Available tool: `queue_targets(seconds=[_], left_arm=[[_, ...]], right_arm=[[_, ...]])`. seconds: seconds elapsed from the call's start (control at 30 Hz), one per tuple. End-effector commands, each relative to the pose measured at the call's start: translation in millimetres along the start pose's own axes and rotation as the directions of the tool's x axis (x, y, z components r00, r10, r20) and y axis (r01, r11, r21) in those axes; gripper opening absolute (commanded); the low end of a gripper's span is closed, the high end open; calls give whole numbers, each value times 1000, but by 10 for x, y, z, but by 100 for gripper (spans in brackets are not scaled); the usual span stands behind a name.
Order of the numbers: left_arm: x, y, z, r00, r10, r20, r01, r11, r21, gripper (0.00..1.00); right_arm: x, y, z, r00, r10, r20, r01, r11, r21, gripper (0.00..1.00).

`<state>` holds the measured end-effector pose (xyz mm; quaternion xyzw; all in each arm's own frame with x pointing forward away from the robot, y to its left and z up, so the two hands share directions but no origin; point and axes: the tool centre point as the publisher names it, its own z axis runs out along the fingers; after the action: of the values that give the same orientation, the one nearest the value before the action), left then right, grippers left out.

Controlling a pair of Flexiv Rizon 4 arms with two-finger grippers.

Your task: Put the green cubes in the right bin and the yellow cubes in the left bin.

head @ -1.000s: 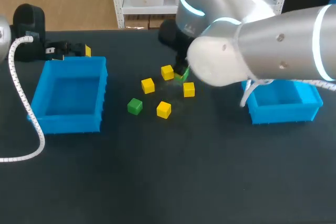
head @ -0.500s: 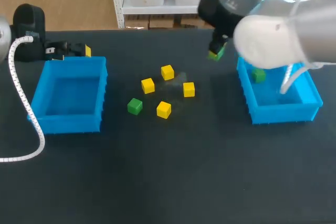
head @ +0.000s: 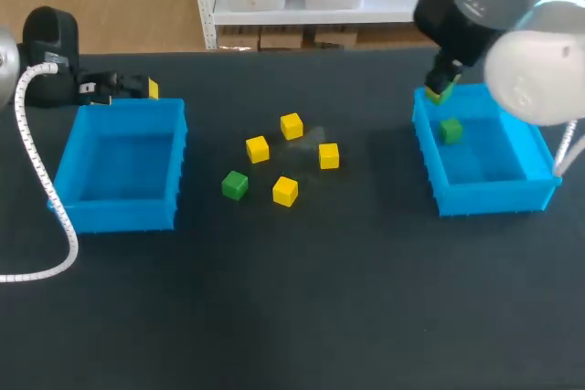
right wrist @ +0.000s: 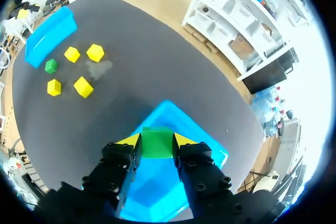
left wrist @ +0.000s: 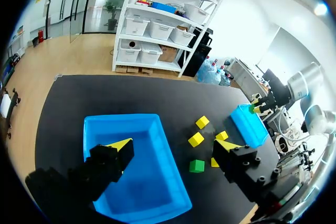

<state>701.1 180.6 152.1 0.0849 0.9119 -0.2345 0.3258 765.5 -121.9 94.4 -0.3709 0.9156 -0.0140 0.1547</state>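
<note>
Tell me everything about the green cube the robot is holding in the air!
The green cube is small, plain and smooth, maybe plastic, with flat faces. The right end effector is shut on it, with a yellow fingertip pressing on each of two opposite sides. It hangs level in the air above a corner of the right blue bin, touching nothing else.

Surface [head: 292,317]: matt black, cloth-like. Left bin [head: 119,212], right bin [head: 494,196]: smooth blue plastic, slight sheen. Green cube [right wrist: 156,142], yellow cubes [head: 285,191]: matt. Right arm [head: 535,79] shell: glossy.
</note>
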Motion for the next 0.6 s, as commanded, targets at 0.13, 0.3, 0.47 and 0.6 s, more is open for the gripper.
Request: queue_targets(seconds=[0.13,0.3,0.47,0.6], left_arm=[[10,22,-1,1000,2,5,-2,1000,10,100],[10,22,-1,1000,2,5,-2,1000,10,100],[10,22,-1,1000,2,5,-2,1000,10,100],[10,22,-1,1000,2,5,-2,1000,10,100]], right_arm=[[274,-58,25,999,24,37,-24,1000,7,0],[379,-139,89,999,41,10,-42,999,27,0],[400,-173,88,1000,23,10,-24,999,22,100],[280,-116,4,999,-41,28,40,999,12,100]])
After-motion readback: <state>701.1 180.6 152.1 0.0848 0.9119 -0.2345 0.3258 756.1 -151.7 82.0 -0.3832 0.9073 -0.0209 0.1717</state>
